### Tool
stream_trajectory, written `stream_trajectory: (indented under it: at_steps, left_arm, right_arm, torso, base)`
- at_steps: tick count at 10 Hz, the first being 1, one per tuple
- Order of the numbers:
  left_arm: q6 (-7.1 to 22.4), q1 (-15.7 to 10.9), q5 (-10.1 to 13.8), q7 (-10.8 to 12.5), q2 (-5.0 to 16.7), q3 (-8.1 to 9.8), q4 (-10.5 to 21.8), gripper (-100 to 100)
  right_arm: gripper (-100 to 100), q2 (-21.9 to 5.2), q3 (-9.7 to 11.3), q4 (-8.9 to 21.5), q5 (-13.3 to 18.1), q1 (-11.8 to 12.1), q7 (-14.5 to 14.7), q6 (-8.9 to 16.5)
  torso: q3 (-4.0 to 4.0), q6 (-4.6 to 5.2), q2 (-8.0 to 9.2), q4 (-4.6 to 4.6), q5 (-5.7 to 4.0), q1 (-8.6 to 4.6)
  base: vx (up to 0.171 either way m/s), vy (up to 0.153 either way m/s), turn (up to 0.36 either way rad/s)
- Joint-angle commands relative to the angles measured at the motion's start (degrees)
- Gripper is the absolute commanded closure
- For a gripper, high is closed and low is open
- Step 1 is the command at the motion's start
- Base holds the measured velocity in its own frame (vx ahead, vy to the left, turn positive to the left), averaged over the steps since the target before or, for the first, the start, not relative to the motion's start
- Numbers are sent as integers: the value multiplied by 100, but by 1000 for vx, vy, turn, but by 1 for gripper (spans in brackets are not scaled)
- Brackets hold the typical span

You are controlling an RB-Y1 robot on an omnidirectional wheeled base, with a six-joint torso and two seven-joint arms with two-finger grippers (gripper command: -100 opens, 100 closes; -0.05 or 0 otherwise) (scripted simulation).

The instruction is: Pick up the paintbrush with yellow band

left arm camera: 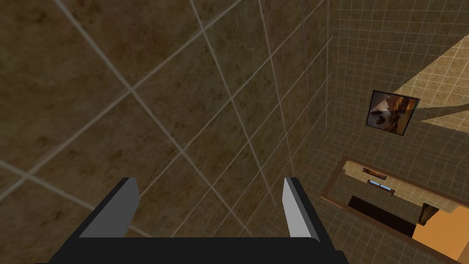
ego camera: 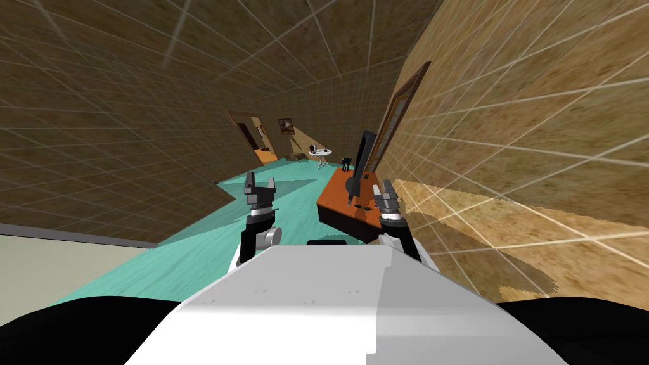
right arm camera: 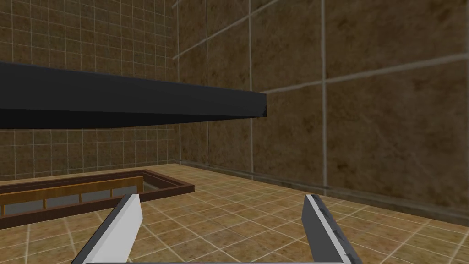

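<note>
Head view: an orange desk (ego camera: 334, 196) stands along the right wall with a dark upright panel (ego camera: 364, 155) on it. Right gripper (ego camera: 384, 191) is at the desk's near right corner. The left gripper (ego camera: 260, 182) is over open teal floor (ego camera: 203, 247), apart from the desk. The paintbrush cannot be placed: things on the desk are too small to tell.
Left wrist view: fingers (left arm camera: 124, 206) spread, empty.
Right wrist view: fingers spread, empty, and the panel crosses close ahead.

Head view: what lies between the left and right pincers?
From the left pincer, teal floor, then the orange-brown desk before the right pincer; head view.
</note>
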Motion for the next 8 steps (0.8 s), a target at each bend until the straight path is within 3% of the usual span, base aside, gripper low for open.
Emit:
stream_trajectory:
  at_steps: [1, 4, 5, 7, 8]
  left_arm:
    - [0, 0, 0, 0, 0, 0, 0, 0]
    - [0, 1, 0, 0, 0, 0, 0, 0]
    - [0, 0, 0, 0, 0, 0, 0, 0]
    - [0, 0, 0, 0, 0, 0, 0, 0]
    - [0, 0, 0, 0, 0, 0, 0, 0]
  right_arm:
    - [-100, -286, 49, 252, 4, -12, 18, -30]
    - [-100, -752, 203, 713, 51, -36, 98, -33]
    - [-100, -770, 203, 713, 51, -36, 98, -33]
    - [-100, -1166, 405, 1139, 128, -93, 207, -12]
    - [-100, -1200, 405, 1255, 128, -93, 207, -12]
  torso:
    - [0, 0, 0, 0, 0, 0]
    - [-5, 1, -10, -2, -1, -4]
    - [-7, -1, -11, -3, -2, -7]
    - [-15, -2, -25, -6, -3, -10]
    - [-13, -3, -21, -5, -2, -4]
  base:
    - [-109, 51, 102]
    - [-117, 49, 122]
    - [-83, 31, 74]
    - [-79, 46, 175]
    - [-79, 39, 98]
